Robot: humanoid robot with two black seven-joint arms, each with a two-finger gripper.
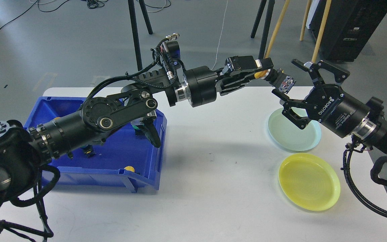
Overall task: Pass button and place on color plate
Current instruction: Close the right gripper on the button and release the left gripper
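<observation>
My left gripper (259, 69) is shut on a button with a yellow cap and a black body (275, 78), held high above the table's far right part. My right gripper (292, 87) is open, its fingers (328, 67) spread around the free black end of the button. The lower finger hangs over the pale green plate (294, 136). The yellow plate (309, 181) lies in front of it, bare.
A blue bin (153, 158) stands at the left with several more buttons, one yellow (129, 168). The white table (207, 188) spreads between bin and plates. Tripod legs and a black case stand behind the table.
</observation>
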